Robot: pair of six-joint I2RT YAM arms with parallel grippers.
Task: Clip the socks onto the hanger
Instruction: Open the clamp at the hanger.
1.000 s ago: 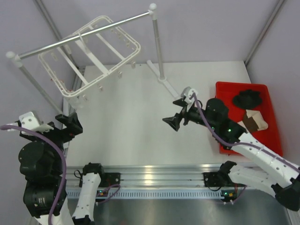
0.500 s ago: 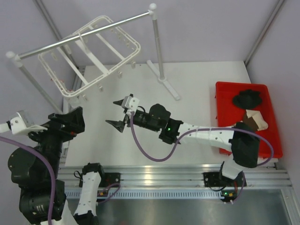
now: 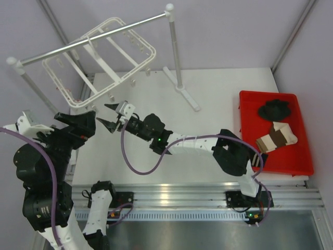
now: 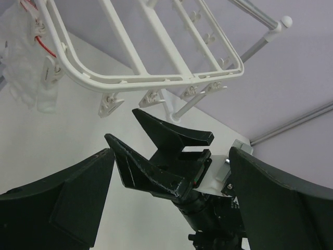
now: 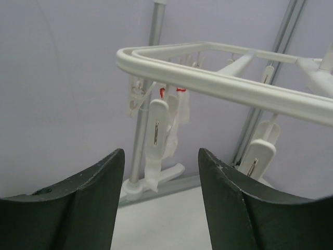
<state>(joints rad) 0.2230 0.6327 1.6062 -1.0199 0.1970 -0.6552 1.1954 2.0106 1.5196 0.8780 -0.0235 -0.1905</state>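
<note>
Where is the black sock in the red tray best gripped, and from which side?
Pinch a raised fold near the middle of the black sock, coming straight down from above. It lies crumpled in the far part of the red tray, whose walls would likely hinder a sideways approach.

Two grippers are showing, the left gripper [image 3: 86,126] and the right gripper [image 3: 104,113], over one table [image 3: 208,104]. One hanger [image 3: 115,82] is hanging from one rail [image 3: 93,39], which is resting on two poles [image 3: 174,52]. Four clips [image 4: 111,104] are dangling along the hanger's near edge in the left wrist view. One tray [image 3: 243,120] is holding one heap of black socks [image 3: 276,109], too bundled to count, and one striped piece [image 3: 276,138].
</note>
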